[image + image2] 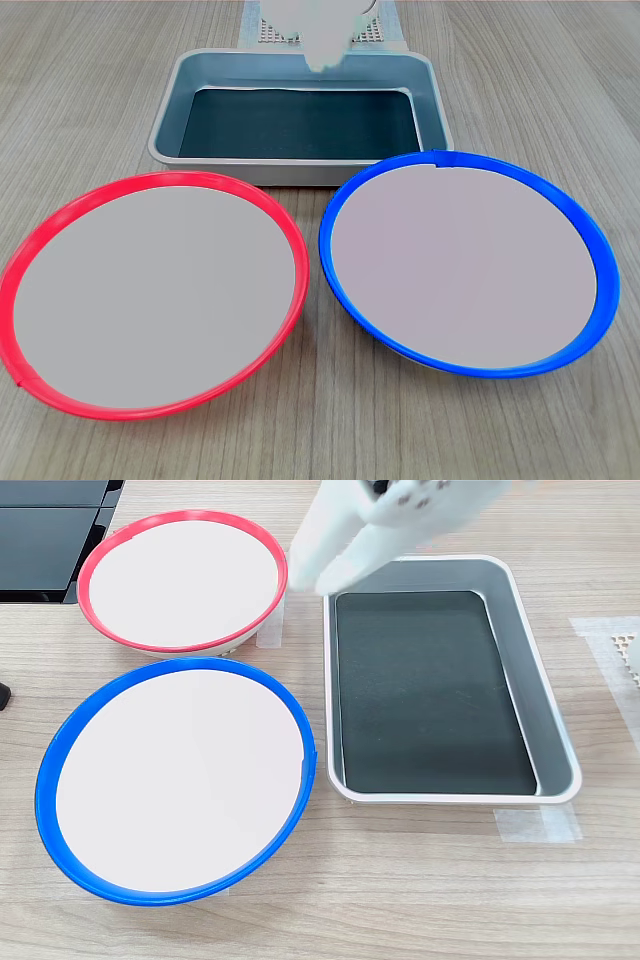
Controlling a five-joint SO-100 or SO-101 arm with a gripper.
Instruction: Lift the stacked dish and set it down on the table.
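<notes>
The white fingers (325, 575) hang blurred over the grey tray's (555, 715) far-left corner in the second exterior view, their grip state impossible to tell; the blue-rimmed dish (180, 780) lies well apart on the surface (420, 880), beside the red-rimmed dish (183, 578).

Two round dishes, one blue-rimmed (460, 268) and one red-rimmed (150, 295); one metal tray (300, 120).

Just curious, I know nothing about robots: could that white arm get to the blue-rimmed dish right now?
Probably yes: the blue-rimmed dish lies uncovered on the table, nothing between it and the gripper.
</notes>
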